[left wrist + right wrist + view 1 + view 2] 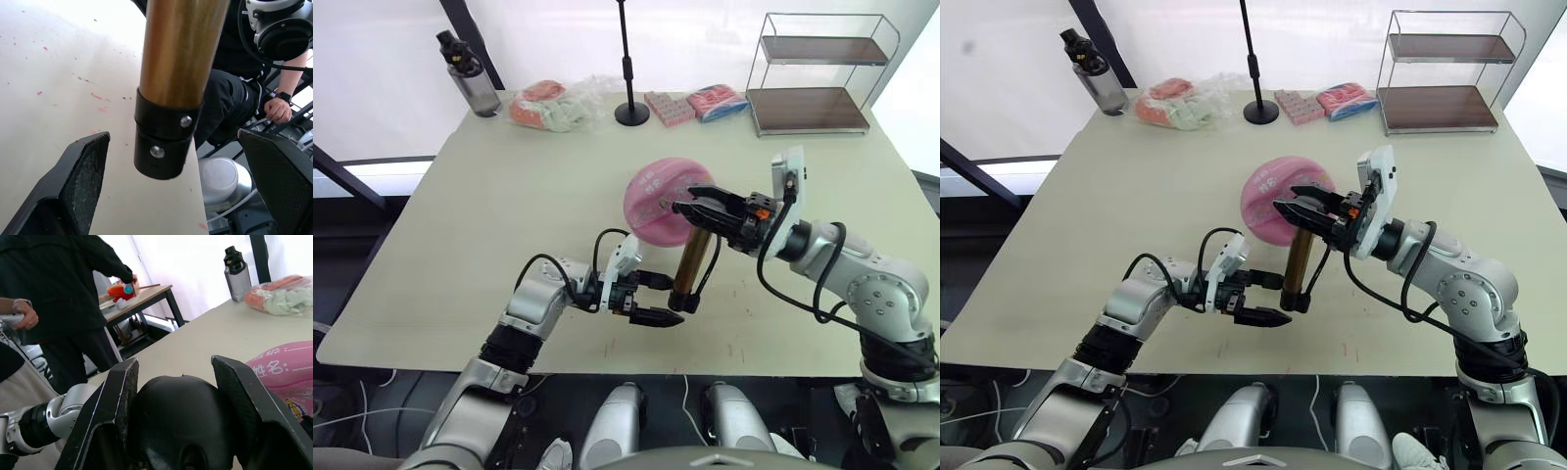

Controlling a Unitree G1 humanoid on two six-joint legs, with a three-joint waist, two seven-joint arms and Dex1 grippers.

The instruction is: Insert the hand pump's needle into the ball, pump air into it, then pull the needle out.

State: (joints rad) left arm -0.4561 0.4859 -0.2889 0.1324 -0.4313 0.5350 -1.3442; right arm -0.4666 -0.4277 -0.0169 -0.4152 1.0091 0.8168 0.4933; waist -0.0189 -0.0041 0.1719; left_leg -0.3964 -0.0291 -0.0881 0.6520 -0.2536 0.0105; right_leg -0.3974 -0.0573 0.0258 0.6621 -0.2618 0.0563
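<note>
Right tool (690, 208) clamping glossy bronze hand pump (691, 259), possibly upright

The left gripper (658, 299) reaches inward with fingers (80, 178) spread apart; the right gripper (693, 208), arm bent, has its fingers (117, 401) closed around a black knob.

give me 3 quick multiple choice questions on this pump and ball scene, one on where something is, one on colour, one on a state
1. Where is the ball?
A. on the wire shelf
B. on the table behind the hand pump
C. on the floor

2. What colour is the pump's barrel?
A. gold-bronze
B. blue
C. white

3. How is the left gripper?
A. shut on the ball
B. shut on the bottle
C. open beside the pump's lower end

Answers: 1 B, the ball lies on the tabletop past the upright pump; 2 A, the barrel shines gold-bronze; 3 C, its jaws stand apart around the black end cap.
</note>
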